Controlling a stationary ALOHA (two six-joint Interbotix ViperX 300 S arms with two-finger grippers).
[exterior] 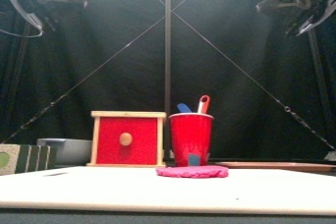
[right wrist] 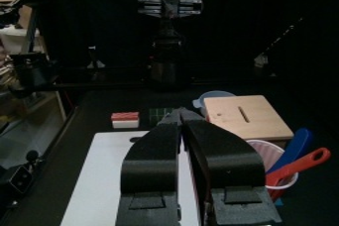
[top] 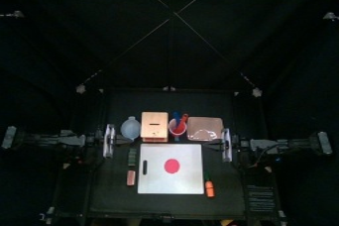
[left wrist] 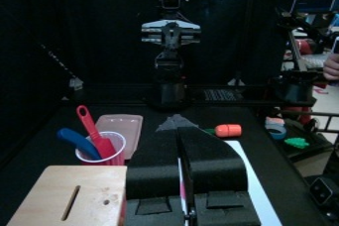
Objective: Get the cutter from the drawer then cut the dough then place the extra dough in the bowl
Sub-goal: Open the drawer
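The top camera is looking down from high above, far off, so the bench is sitting small in the picture's lower half. The front camera is peering level from the bench's front edge, close to the red cup and the wooden box. The two wrist cameras are facing each other across the bench — all four views are sharing that cup and box.

From the front, the bowl is mostly hidden behind the wooden box; the shut red drawer front conceals the box's inside; the cup hides the lower ends of the red utensil and blue utensil; from above, a reddish toy and an orange toy beside the board are too small to identify.
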